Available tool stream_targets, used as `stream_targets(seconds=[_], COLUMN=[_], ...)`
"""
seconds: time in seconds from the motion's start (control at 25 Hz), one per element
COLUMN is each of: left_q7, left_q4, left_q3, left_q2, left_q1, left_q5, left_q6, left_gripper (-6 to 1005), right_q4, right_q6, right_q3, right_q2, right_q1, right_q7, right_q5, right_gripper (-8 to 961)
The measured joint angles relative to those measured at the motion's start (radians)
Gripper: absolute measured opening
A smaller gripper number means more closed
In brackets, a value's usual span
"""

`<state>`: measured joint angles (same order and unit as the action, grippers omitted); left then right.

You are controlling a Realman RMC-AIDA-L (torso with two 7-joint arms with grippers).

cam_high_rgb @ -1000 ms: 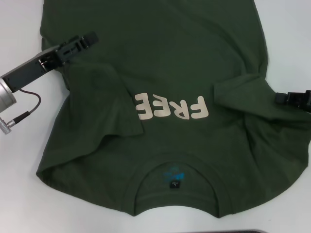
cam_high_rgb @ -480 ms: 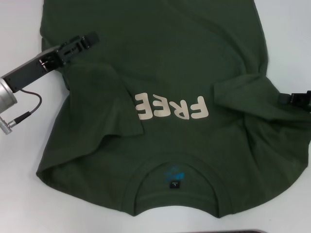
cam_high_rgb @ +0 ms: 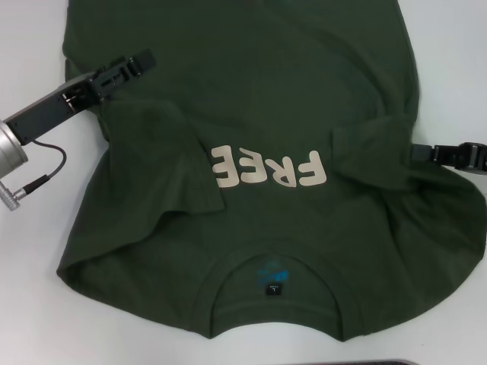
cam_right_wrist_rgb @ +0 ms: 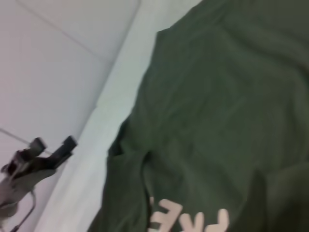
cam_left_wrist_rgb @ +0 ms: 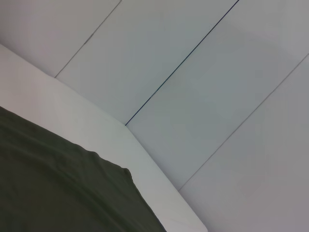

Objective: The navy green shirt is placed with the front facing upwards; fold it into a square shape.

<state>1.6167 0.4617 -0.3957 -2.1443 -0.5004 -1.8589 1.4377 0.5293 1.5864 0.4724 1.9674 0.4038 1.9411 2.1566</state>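
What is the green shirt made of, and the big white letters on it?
The navy green shirt looks like soft matte knit cloth, probably cotton: it wrinkles and folds limply. The cream letters look like a flat, smooth print, perhaps rubbery ink.

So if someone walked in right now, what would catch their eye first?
The cream FREE lettering on the navy green shirt, which lies front up across the white table with both sleeves folded in over the chest. Next, the left gripper over the shirt's left edge, and the right gripper at its right edge beside the folded sleeve.
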Motion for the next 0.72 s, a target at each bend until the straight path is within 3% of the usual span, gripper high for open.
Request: stream_targets(seconds=[0.44, 0.72], left_q7=[0.000, 0.001], left_q4=[0.000, 0.000], left_q3=[0.000, 0.000], left_q2=[0.001, 0.002], left_q1=[-0.009, -0.009], left_q5=[0.000, 0.000], left_q6=[0.000, 0.000], left_gripper=[846, 846], right_q4=[0.000, 0.000], right_q6=[0.071, 0.078], right_q3=[0.013, 0.110], right_q2=[0.008, 0.014], right_q1=[0.043, 0.075], right_q7=[-0.014, -0.004], right_q5=[0.005, 0.008], right_gripper=[9, 11])
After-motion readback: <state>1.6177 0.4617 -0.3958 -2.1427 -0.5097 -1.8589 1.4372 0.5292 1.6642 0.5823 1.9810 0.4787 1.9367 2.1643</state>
